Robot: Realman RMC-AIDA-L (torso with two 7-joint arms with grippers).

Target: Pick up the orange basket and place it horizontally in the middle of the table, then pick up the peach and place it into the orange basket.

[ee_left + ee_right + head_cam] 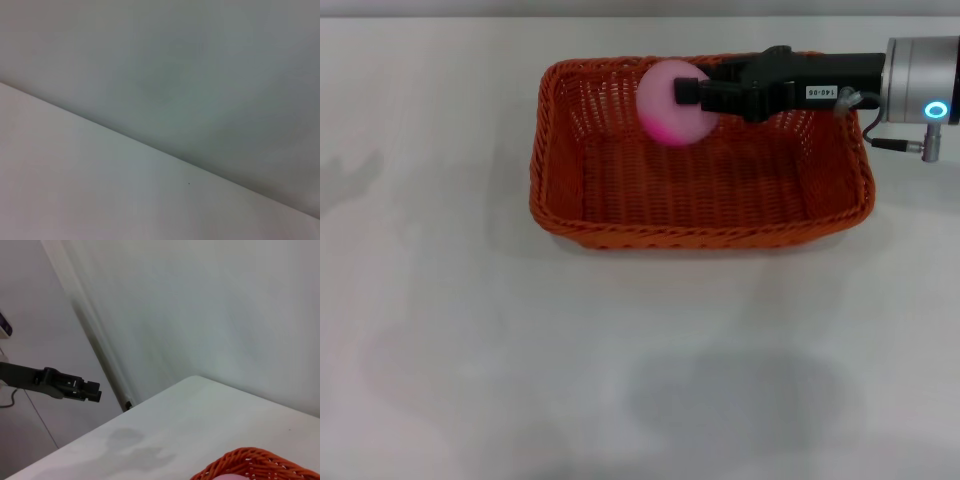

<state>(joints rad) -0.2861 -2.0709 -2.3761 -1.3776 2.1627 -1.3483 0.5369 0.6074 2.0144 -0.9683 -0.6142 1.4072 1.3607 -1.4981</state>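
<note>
Orange basket (700, 235) near rim on table (520, 380), right gripper (682, 90) jaws gripping peach (670, 105), partly hidden

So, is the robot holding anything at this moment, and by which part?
Yes. The right gripper holds the peach by its side, over the orange basket. The left gripper holds nothing.

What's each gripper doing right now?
Right gripper: shut on the peach, above the orange basket.
Left gripper: off the table, cannot tell.
</note>
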